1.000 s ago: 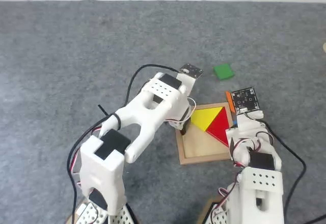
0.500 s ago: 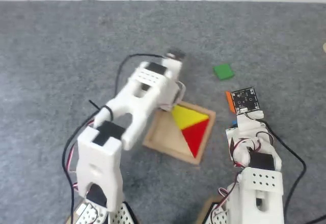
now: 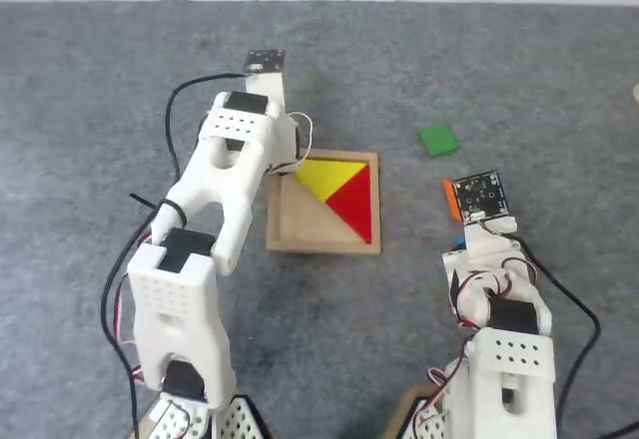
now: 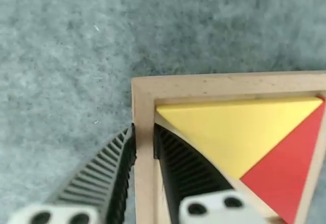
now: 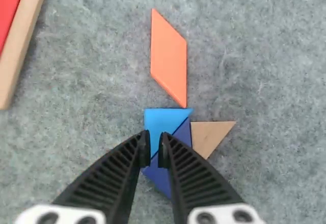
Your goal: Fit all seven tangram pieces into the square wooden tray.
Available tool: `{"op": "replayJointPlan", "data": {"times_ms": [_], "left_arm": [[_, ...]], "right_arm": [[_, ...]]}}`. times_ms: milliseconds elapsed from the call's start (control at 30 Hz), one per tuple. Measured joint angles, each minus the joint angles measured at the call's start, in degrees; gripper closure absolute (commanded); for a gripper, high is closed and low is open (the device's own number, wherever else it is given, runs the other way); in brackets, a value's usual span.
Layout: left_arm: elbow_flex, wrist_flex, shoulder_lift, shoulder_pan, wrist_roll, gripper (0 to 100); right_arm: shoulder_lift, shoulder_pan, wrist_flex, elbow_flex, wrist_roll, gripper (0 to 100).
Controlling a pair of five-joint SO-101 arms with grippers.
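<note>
while one tray (image 3: 295,222) holds two triangles (image 3: 329,175), five pieces (image 5: 168,56) lie loose.

1 wooden tray (image 3: 319,244). 7 tangram pieces: 2 in the tray, 5 loose on the table (image 3: 100,110). In the tray: 1 yellow triangle (image 3: 324,177), 1 red triangle (image 3: 356,205). Loose: 1 green square (image 3: 437,140), alone at 2 o'clock from the tray. Bunched at 3–4 o'clock are 1 orange parallelogram (image 5: 168,56), 1 light blue triangle (image 5: 170,118), 1 dark blue piece (image 5: 182,135) with its outline partly covered, and 1 tan triangle (image 5: 208,135). By shape: 4 triangles, 1 square, 1 parallelogram, 1 unclear. 2 arms, 2 hands: left hand (image 4: 143,130), right hand (image 5: 153,135).
</note>
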Motion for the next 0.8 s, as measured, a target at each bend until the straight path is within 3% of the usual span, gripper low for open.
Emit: {"op": "replayJointPlan", "data": {"times_ms": [133,667,800], "left_arm": [[-1.3,0.0,-0.1,-3.1,3.3,77],[-1.3,0.0,2.8,-20.9,4.4,77],[0.4,-4.6,3.3,-24.9,6.1,77]], "right_arm": [[0.0,0.0,0.0,0.0,0.0,95.5],[0.0,0.0,0.0,-0.6,1.1,95.1],[0.0,2.1,0.0,-5.3,3.0,95.1]]}}
